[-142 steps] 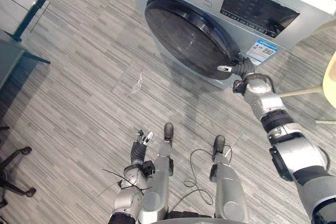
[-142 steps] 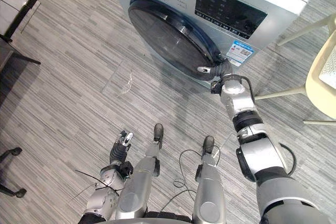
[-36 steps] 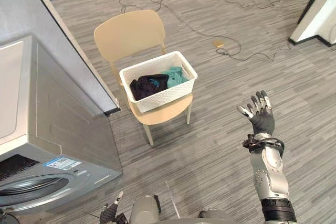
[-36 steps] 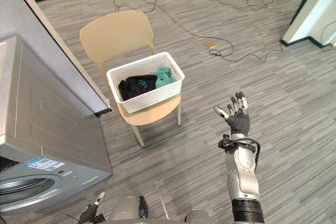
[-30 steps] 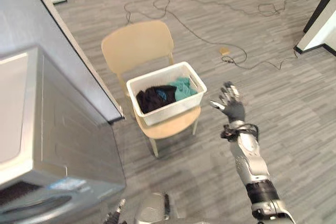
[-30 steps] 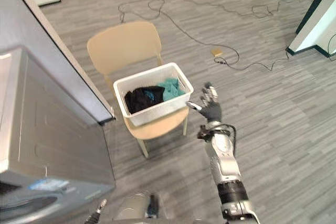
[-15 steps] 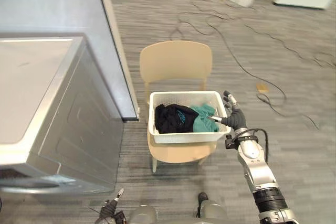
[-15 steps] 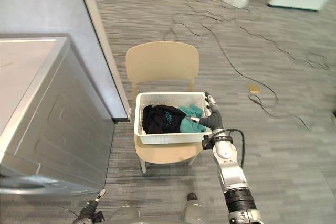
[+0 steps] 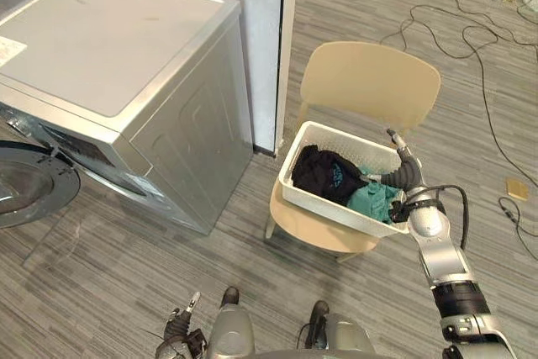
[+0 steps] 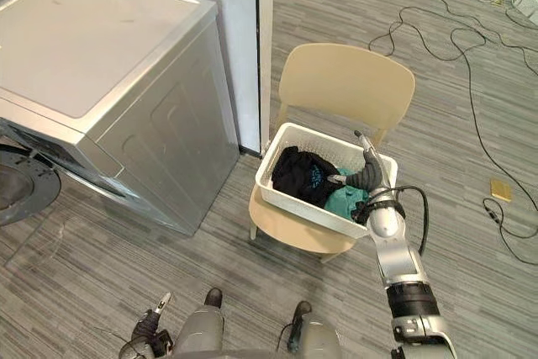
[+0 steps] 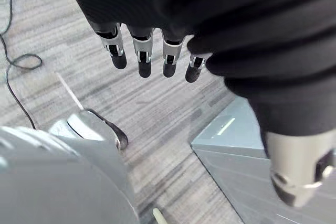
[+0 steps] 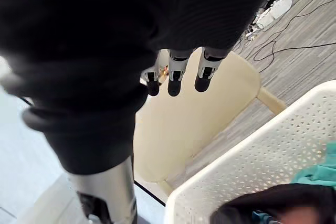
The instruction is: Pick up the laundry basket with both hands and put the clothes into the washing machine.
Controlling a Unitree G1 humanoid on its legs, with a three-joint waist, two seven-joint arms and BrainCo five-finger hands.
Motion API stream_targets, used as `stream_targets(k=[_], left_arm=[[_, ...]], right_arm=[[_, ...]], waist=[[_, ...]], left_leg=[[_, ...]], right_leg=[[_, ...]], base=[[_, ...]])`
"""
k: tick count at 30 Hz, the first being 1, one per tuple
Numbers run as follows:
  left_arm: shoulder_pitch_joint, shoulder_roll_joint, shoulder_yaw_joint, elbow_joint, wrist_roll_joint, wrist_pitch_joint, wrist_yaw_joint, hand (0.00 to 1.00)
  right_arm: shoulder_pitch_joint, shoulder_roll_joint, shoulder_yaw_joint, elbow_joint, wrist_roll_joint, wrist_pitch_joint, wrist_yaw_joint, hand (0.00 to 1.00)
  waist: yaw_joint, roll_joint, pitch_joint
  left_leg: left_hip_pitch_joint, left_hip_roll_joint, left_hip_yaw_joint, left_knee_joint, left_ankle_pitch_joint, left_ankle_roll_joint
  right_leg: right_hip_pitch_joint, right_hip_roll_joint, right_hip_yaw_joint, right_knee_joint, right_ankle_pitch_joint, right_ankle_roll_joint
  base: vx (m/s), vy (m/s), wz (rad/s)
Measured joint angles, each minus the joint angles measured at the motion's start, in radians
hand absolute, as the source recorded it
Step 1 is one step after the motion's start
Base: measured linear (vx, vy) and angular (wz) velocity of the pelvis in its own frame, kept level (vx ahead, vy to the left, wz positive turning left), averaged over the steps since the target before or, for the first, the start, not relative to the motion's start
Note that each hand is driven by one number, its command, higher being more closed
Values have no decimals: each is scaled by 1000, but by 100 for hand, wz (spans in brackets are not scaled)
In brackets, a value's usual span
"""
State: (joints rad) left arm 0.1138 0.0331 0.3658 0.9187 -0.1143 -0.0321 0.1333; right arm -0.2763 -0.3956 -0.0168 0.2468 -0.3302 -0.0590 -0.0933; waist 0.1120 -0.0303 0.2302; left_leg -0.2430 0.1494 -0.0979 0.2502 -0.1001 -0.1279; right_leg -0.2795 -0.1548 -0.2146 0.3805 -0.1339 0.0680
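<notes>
Standing at the left, the washing machine (image 9: 109, 48) had its door (image 9: 25, 199) open, and the view had swung round to put the chair (image 9: 370, 86) on its right. On the seat sat the laundry basket (image 9: 336, 208), clothes (image 9: 319, 172) inside. The right hand (image 10: 366, 176), raised in open air earlier, was now at the basket's right rim, fingers straight, gripping nothing. The left hand (image 9: 179, 335) hung low, fingers straight, so the two-handed lift probably waited on it.
</notes>
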Motion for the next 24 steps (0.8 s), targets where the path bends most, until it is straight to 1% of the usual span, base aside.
stream_targets(k=[1, 2, 3, 4, 5, 7, 8, 9, 11, 14, 16, 19, 21, 23, 24], left_arm=[[-1, 1, 0, 0, 0, 0, 0, 0], [-7, 0, -3, 0, 0, 0, 1, 0], [-12, -2, -5, -1, 0, 0, 1, 0], [-22, -9, -12, -2, -1, -2, 2, 0], [-28, -17, -20, -7, -3, -10, 2, 0], [-27, -19, -37, -14, -25, -22, 4, 0], [-27, -20, -53, -32, -69, -31, 6, 0], [-27, -22, -58, -46, -86, -34, 7, 0], [-51, -33, -101, -91, -215, -63, 4, 0], [-89, -55, -137, -126, -339, -85, 1, 0], [-136, -70, -161, -137, -412, -88, 0, 0], [-156, -79, -190, -176, -459, -93, 1, 0], [-175, -88, -211, -185, -471, -97, 0, 0], [-181, -94, -226, -199, -496, -98, 0, 0], [-185, -94, -239, -208, -504, -102, 0, 0]], right_arm=[[-31, -33, 12, 40, -28, 0, 0, 0], [-99, -81, 31, 125, -74, 1, 0, 0], [-142, -103, 39, 179, -95, 4, -2, 0], [-221, -149, 49, 269, -128, 23, -9, 0], [-274, -178, 51, 324, -153, 38, -16, 0], [-326, -192, 60, 365, -165, 49, -18, 0], [-343, -203, 75, 377, -183, 55, -23, 0], [-357, -203, 79, 392, -185, 60, -26, 0], [-415, -218, 114, 473, -190, 82, -36, 0], [-480, -228, 168, 544, -189, 101, -36, 0], [-531, -243, 227, 594, -188, 110, -34, 0], [-599, -251, 278, 632, -167, 113, -34, 0], [-676, -264, 319, 675, -139, 113, -35, 0], [-736, -282, 363, 686, -119, 112, -37, 0], [-777, -294, 394, 694, -105, 111, -39, 0]], waist=[[0, 0, 11], [2, 6, 39], [2, 12, 55], [10, 27, 87], [14, 44, 110], [16, 54, 131], [18, 56, 133], [17, 57, 133], [17, 69, 147], [16, 79, 159], [14, 91, 186], [14, 93, 188], [15, 100, 196], [23, 103, 199], [33, 104, 199]], left_leg=[[-26, -10, 4, -4, 14, 8], [-48, -21, 11, -11, 27, 7], [-57, -27, 14, -14, 37, 13], [-69, -30, 23, -23, 54, 10], [-79, -33, 28, -29, 71, 12], [-90, -34, 41, -28, 74, 12], [-105, -33, 50, -26, 74, 12], [-111, -32, 53, -26, 74, 12], [-128, -29, 62, -28, 76, 11], [-153, -29, 72, -47, 91, 14], [-159, -28, 76, -61, 106, 10], [-182, -26, 78, -101, 139, 6], [-182, -23, 78, -139, 164, 5], [-191, -18, 79, -160, 176, -2], [-205, -14, 82, -172, 186, 0]], right_leg=[[-27, -8, 0, -2, 13, 3], [-51, -21, 2, -8, 29, 10], [-61, -23, 5, -11, 41, 13], [-75, -27, 13, -26, 66, 22], [-78, -29, 14, -45, 90, 22], [-88, -33, 18, -57, 104, 23], [-101, -37, 22, -64, 111, 23], [-106, -36, 22, -71, 116, 23], [-117, -34, 23, -90, 127, 24], [-145, -35, 22, -109, 143, 25], [-151, -37, 16, -114, 145, 25], [-179, -38, -3, -120, 148, 20], [-183, -37, -20, -131, 152, 16], [-192, -31, -25, -149, 163, 15], [-206, -26, -26, -164, 174, 14]], base=[[-145, 124, 10], [-65, 86, 3], [-102, 89, -1], [-70, 69, -1], [-51, 58, -2], [15, 66, -9], [34, 76, -13], [49, 53, -11], [37, 15, -7], [18, 7, -2], [37, 3, 8], [42, -18, 16], [40, -30, 16], [14, -13, 3], [5, -22, -6]])
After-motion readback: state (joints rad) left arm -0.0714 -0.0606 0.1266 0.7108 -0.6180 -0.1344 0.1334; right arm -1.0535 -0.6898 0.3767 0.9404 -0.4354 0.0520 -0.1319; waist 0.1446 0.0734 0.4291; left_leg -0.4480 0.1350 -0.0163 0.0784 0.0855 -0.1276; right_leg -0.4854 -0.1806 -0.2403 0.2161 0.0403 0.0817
